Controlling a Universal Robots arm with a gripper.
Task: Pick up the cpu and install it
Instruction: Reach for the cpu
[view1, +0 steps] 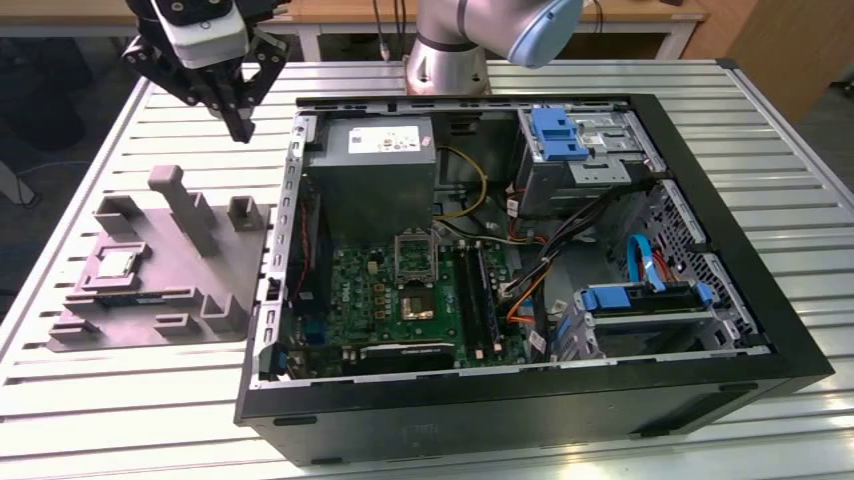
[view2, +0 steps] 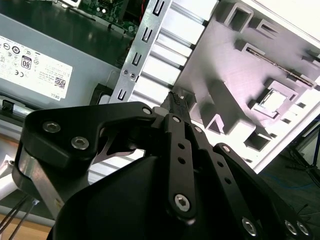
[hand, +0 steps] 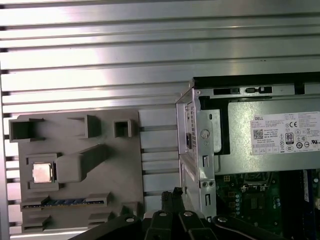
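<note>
Your cpu (view1: 118, 263) lies flat in a square pocket of the matte grey moulded holder (view1: 200, 300), at the middle left of the exterior view. It is a small square chip with a dull silvery top, so it has no long axis to line up on. From the gripper (view1: 242, 128), which hangs in the upper left of that frame with its black fingers drawn to a narrow point and holding nothing, the chip is down-frame, to the left and well apart. Beyond the holder are the ribbed metal table (view1: 134, 410) and the open black computer case (view1: 534, 410) with its green board (view1: 374, 290).
</note>
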